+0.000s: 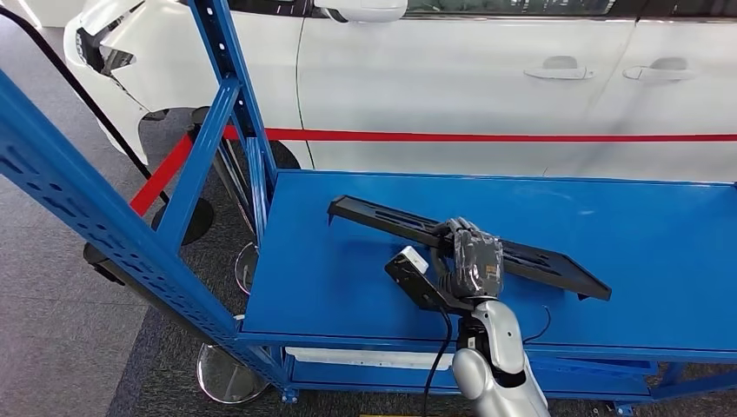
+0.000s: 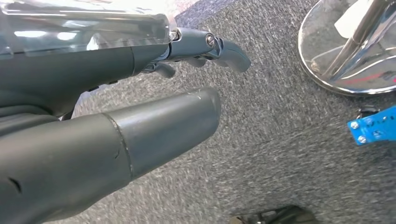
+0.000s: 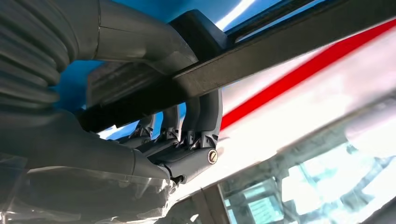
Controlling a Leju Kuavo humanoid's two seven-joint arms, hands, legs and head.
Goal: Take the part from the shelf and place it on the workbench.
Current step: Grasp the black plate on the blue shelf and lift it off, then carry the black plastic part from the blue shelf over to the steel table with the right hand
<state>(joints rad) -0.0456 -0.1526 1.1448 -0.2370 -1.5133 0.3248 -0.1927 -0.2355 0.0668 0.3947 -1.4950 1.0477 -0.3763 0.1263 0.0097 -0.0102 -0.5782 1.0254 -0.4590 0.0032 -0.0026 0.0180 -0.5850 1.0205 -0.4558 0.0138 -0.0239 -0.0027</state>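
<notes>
Right hand [image 1: 474,261] closed around the black part [image 1: 539,259] on the blue shelf [image 1: 348,261].

The part, running from 10 to 4 o'clock, is gripped near mid-length; a level lift is advised to avoid tipping. The left hand [image 2: 140,116] hangs empty, fingers apart, over carpet [image 2: 280,154].

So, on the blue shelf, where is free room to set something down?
The blue shelf is bare left of the long black part, toward the blue upright, and along the back edge near the white car. The middle front is crowded: the right robot hand grips the part there.
</notes>
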